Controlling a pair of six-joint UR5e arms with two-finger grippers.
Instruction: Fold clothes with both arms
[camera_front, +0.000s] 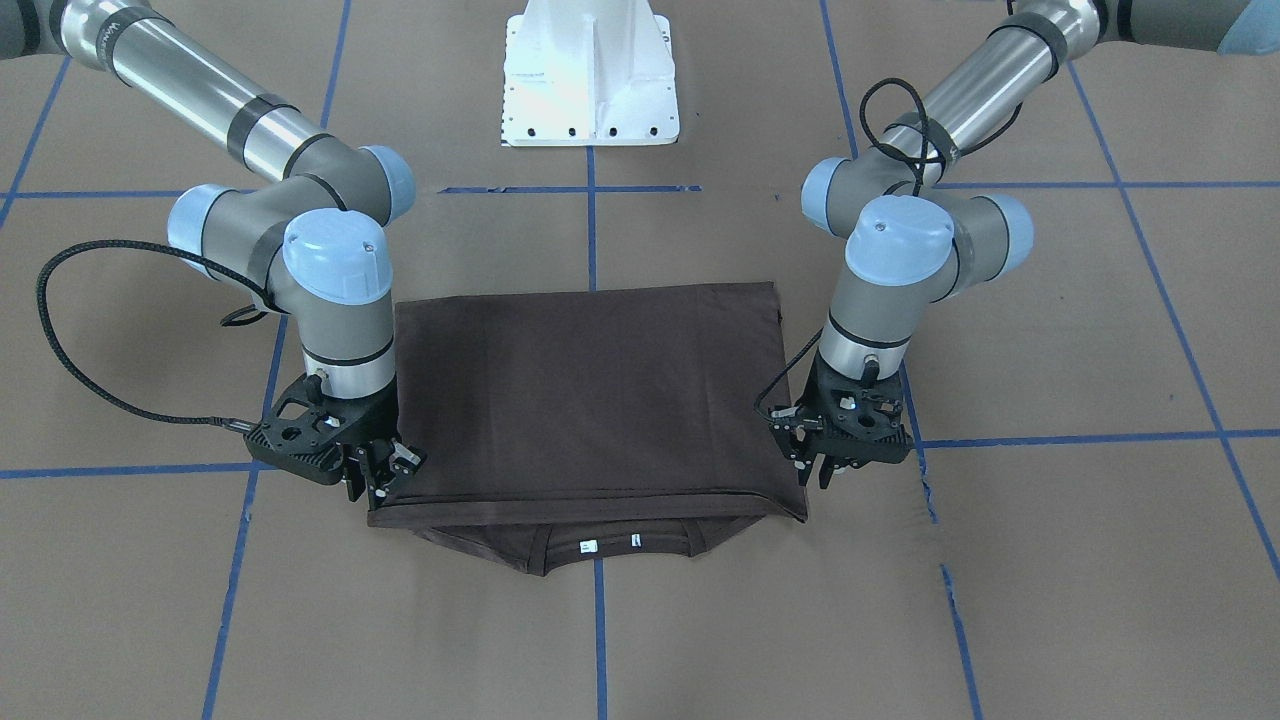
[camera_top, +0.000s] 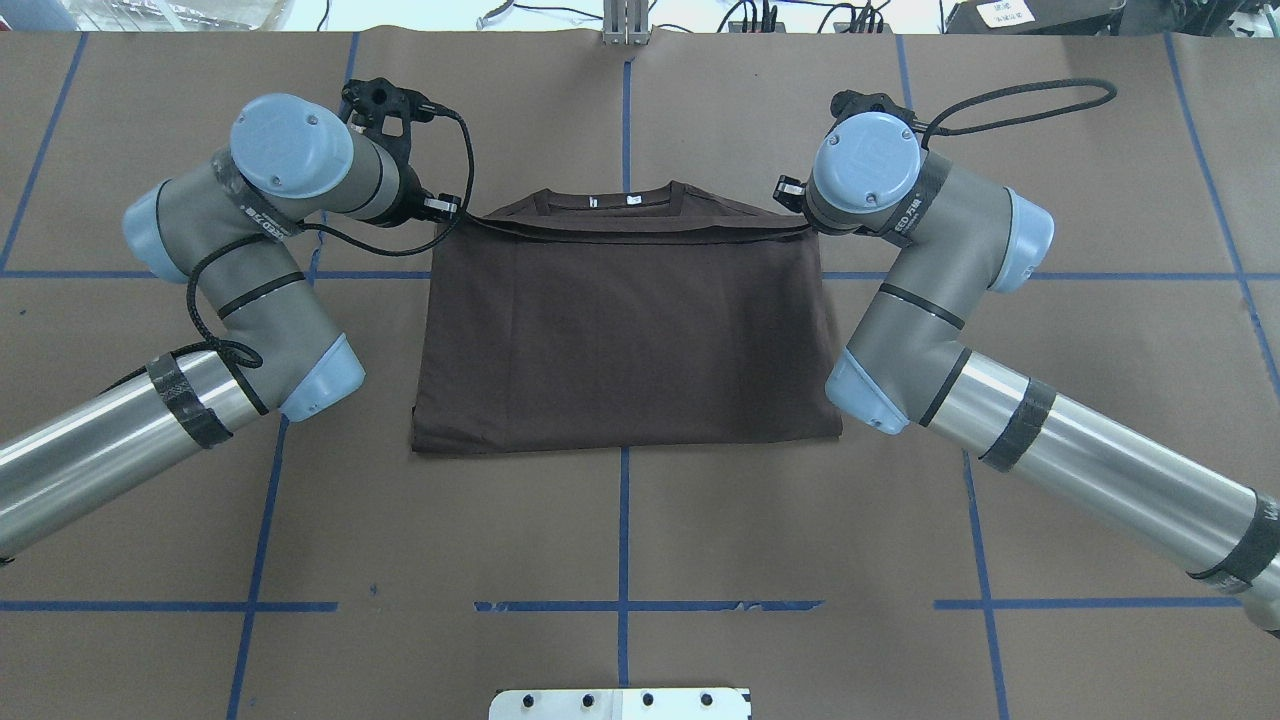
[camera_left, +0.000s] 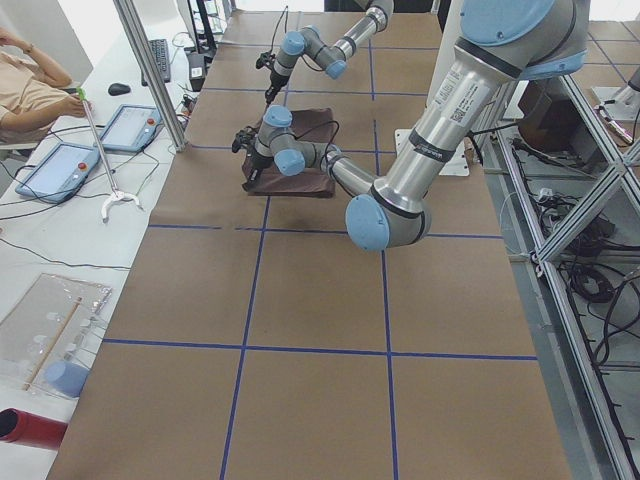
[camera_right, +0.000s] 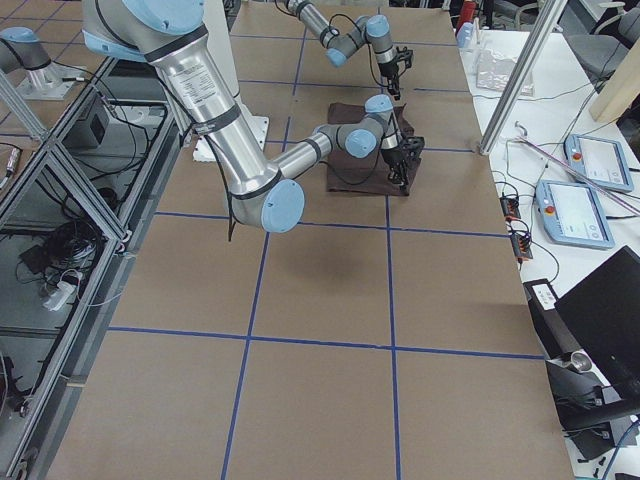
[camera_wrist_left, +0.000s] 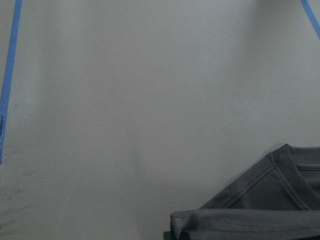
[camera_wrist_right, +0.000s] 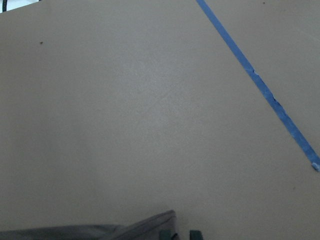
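Note:
The dark brown T-shirt (camera_front: 590, 400) lies folded on the brown table, its lower half laid over the upper half, with the ribbed collar and white neck tags (camera_front: 588, 546) showing past the folded edge. It also shows in the overhead view (camera_top: 620, 340). My left gripper (camera_front: 818, 478) is at one corner of the top layer's edge, and my right gripper (camera_front: 385, 485) is at the other. Both are opening and letting go of that edge, just above the collar. The left wrist view shows the collar and cloth edge (camera_wrist_left: 260, 200). The right wrist view shows only a cloth corner (camera_wrist_right: 140, 230).
The white pedestal base (camera_front: 590, 80) stands at the table's robot side. Blue tape lines (camera_top: 624, 520) grid the brown table cover. Beside the table is an operators' bench with tablets (camera_left: 60, 165) and a seated person (camera_left: 25, 90).

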